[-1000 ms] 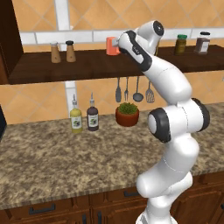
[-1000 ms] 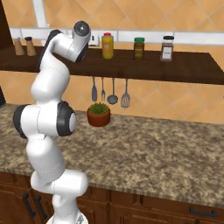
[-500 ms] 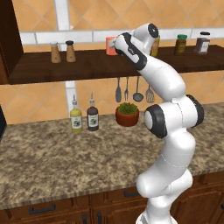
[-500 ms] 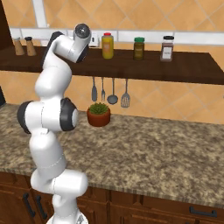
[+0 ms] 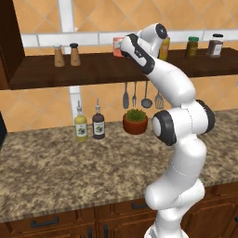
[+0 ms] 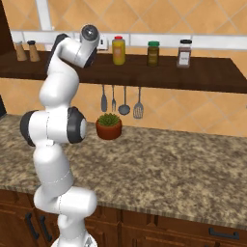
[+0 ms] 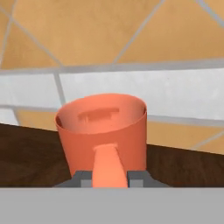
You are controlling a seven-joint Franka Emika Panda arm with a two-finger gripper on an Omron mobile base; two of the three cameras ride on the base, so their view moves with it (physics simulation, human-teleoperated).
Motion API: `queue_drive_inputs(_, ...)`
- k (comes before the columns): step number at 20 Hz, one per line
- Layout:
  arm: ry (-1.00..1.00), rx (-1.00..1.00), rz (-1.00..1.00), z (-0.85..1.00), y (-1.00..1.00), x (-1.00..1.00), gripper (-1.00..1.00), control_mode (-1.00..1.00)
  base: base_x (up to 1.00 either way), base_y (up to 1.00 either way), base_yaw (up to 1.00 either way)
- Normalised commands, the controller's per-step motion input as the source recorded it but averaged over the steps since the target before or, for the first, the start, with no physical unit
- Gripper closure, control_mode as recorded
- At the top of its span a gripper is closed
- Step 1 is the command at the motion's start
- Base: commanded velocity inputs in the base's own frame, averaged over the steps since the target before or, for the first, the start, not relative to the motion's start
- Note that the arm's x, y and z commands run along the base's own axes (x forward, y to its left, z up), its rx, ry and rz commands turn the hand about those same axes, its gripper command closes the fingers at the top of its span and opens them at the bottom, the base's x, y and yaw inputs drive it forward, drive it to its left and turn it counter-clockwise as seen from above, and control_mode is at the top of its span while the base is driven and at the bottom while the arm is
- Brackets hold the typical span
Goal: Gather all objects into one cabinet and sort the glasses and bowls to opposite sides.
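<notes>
Far left of the tool, in the left base view, a salt shaker [image 5: 58, 55] and a pepper shaker [image 5: 75, 54] stood on the long dark shelf [image 5: 93, 69]. Below and left of the tool, two sauce bottles [image 5: 88, 123] stood on the counter [image 5: 69, 162]. The tool [image 5: 120, 46] was up at the shelf, and a sliver of the coral-orange cup [image 5: 116, 48] showed just left of the white hand, standing on the shelf against the tiled wall. Only the hand view showed the grip: the cup [image 7: 102, 131] sat upright, open mouth visible, with a coral handle-like piece facing the camera between the dark fingertips [image 7: 80, 177]; the tool was clenched on the cup. Beneath the tool, a potted plant [image 5: 135, 121] sat on the counter under hanging utensils [image 5: 142, 95]. The right base view hid the cup behind the arm but showed plainly, right of the tool, a yellow bottle [image 6: 118, 50], a green-lidded jar [image 6: 153, 52] and a dark spice jar [image 6: 184, 52].
</notes>
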Motion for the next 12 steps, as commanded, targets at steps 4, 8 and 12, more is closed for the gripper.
queue_drive_inputs(4,-0.22,0.02,0.00,0.52,-0.06,-0.37,1.00,-1.00,0.00,0.00,0.00)
queue_drive_inputs(8,-0.32,0.03,0.00,0.66,-0.13,-0.84,1.00,-1.00,0.00,0.00,0.00)
queue_drive_inputs(12,-0.18,0.03,-0.01,0.22,-0.24,-1.00,1.00,-1.00,0.00,0.00,0.00)
